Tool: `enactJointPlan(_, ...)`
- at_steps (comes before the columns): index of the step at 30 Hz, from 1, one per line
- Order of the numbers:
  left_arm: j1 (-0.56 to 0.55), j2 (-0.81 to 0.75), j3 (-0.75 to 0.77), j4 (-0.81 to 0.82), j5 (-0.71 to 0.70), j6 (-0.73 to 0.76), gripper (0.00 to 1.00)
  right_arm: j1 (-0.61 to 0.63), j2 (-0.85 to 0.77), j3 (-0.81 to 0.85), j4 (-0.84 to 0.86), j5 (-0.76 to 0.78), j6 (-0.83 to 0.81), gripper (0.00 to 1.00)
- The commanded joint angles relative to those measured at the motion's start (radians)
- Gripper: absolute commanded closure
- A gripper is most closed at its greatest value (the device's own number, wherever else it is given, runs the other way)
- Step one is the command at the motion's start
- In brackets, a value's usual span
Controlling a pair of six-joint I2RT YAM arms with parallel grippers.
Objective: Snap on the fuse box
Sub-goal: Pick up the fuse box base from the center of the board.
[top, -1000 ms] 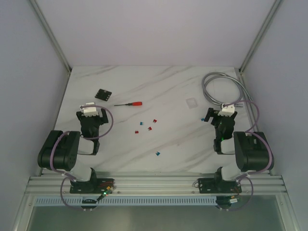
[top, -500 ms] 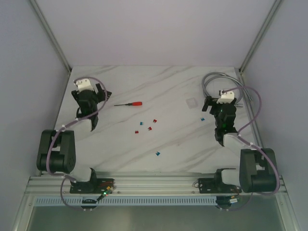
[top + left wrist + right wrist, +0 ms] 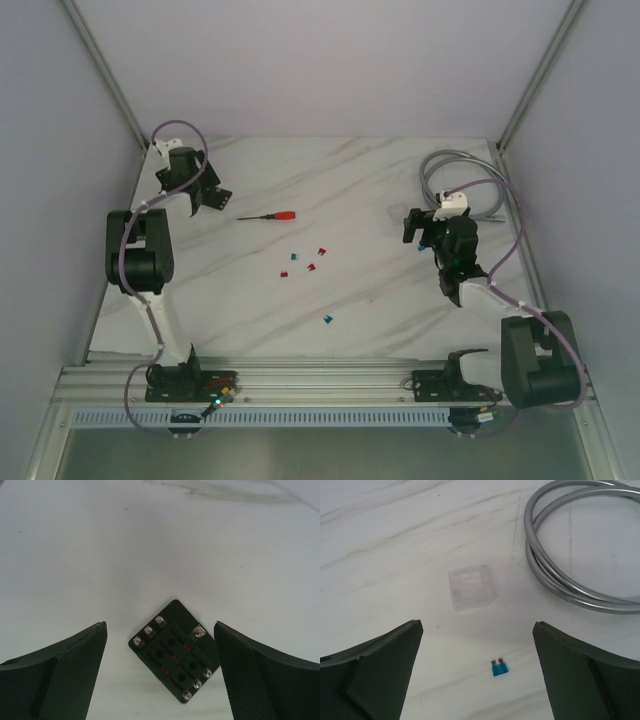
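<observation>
Left hand [image 3: 160, 625] is spread over the fuse box [image 3: 175, 652], right hand [image 3: 477, 624] spread over a blue fuse.

Between the wide-set jaws of the left gripper [image 3: 160, 626], the fuse box [image 3: 175, 650] is seen lying flat on the counter [image 3: 150, 545], turned cornerwise, with a strip of bare counter on the left only. Open counter is seen ahead of these jaws. Between the spread jaws of the right gripper [image 3: 477, 624] a blue fuse [image 3: 499, 668] is found; a clear lid [image 3: 471, 587] lies just ahead, and the way ahead-right is blocked by a coiled grey cable [image 3: 534, 555].
</observation>
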Motion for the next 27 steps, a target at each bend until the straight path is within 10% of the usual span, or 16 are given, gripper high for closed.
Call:
enactJointPlan(1, -0.009, 0.108, 0.128, -0.167, -0.024, -0.067, 0.04, 0.005, -0.027, 0.001, -0.009, -0.026, 0.004, 0.0)
enactJointPlan(18, -0.052, 0.104, 0.127, -0.38, -0.15, -0.086, 0.07, 0.006, -0.054, -0.017, -0.03, 0.005, 0.011, 0.0)
enactJointPlan(27, -0.017, 0.08, 0.097, -0.38, -0.049, -0.087, 0.25, 0.005, -0.057, -0.023, -0.032, 0.003, 0.019, 0.0)
